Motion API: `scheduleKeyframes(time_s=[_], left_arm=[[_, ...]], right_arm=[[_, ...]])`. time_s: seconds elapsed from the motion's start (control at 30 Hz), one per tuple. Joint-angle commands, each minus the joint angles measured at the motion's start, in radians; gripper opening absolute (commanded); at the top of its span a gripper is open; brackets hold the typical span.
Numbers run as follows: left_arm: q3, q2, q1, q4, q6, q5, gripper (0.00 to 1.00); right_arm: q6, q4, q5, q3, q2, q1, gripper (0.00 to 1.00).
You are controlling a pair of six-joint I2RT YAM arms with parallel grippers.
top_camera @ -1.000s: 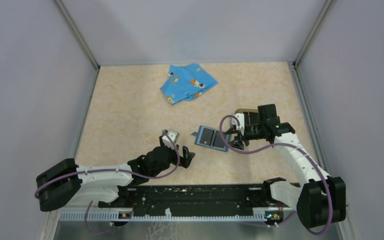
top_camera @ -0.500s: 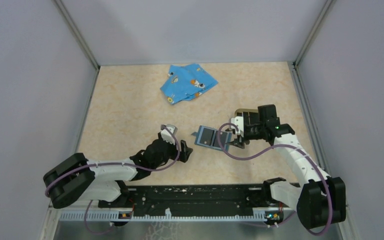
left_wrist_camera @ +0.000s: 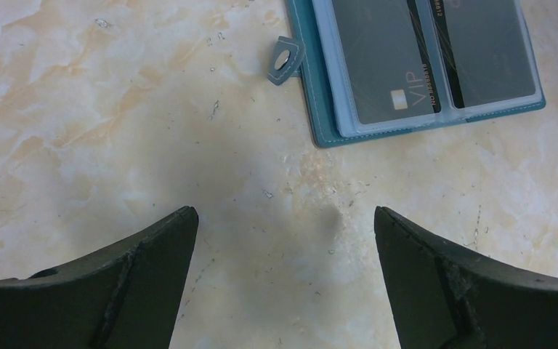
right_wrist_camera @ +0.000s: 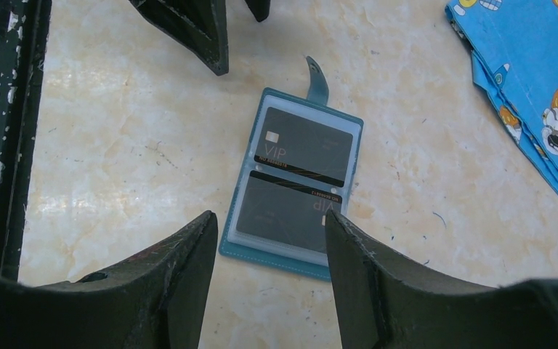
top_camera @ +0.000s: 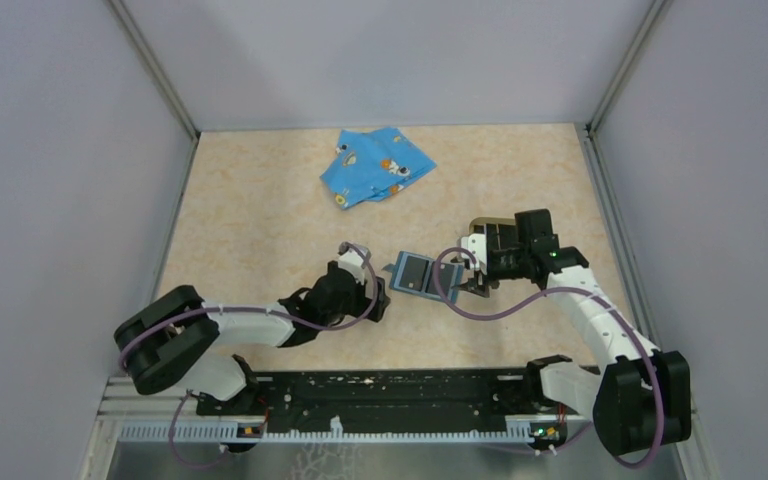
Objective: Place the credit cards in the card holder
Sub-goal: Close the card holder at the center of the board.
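The teal card holder [top_camera: 422, 274] lies open and flat on the table, its snap tab [left_wrist_camera: 287, 59] pointing to the left arm. Two black credit cards [right_wrist_camera: 305, 145] [right_wrist_camera: 287, 207] sit side by side in its clear sleeves, also seen in the left wrist view [left_wrist_camera: 385, 65] [left_wrist_camera: 483, 51]. My left gripper [top_camera: 372, 297] [left_wrist_camera: 283, 214] is open just left of the holder, with only bare table between its fingers. My right gripper [top_camera: 473, 283] [right_wrist_camera: 269, 218] hangs open over the holder's right edge [right_wrist_camera: 276, 258], holding nothing.
A bright blue cartoon-print cloth [top_camera: 375, 165] [right_wrist_camera: 530, 94] lies crumpled at the back. A tan rim [top_camera: 488, 222] shows behind the right wrist. The black base rail [top_camera: 390, 395] [right_wrist_camera: 0, 109] runs along the near edge. Grey walls enclose the table.
My left arm has swung forward and right, bringing its open gripper close to the holder's left side. The right gripper has stayed in place, its fingers slightly wider.
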Motion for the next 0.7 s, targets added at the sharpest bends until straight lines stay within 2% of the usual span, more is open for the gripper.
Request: scheduleKeyframes(time_s=[0.0,0.27,0.67], left_arm=[[0.063,0.028,0.004,-0.074,-0.016,-0.03,0.97],[0.18,0.1,0.004,-0.248,-0.057,-0.101,0.97],[0.351,0.204,0.004,-0.35,-0.051,-0.147,0.94]], right_arm=[[-0.028,0.008,-0.03,0.002,0.011,-0.003,0.56],[-0.032,0.002,-0.028,0.003,0.014,-0.002,0.57],[-0.038,-0.005,-0.027,0.005,0.022,-0.002,0.57]])
